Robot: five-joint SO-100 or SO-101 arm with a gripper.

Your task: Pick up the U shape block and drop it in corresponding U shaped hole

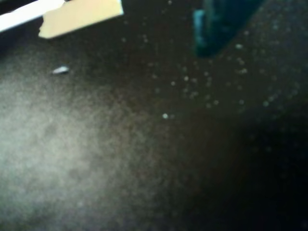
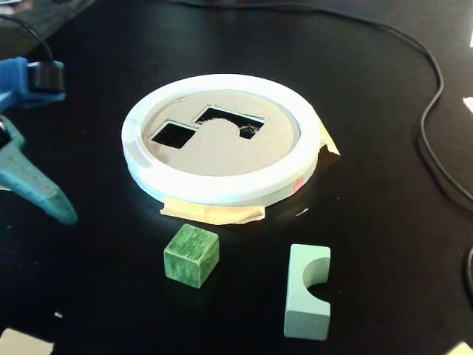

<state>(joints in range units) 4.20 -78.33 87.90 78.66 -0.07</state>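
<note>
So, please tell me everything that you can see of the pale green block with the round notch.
The U shape block is pale mint green and looks like painted wood. It is a rectangular piece with a semicircular notch cut into its long side on the right in the fixed view. It lies flat on the black table, in front of the white-ringed disc and right of the darker green cube. Nothing touches it except the table.

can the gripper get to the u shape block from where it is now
Probably yes: the gripper sits at the fixed view's left edge, the U shape block lies flat in the open, and only the green cube lies partly between.
</note>
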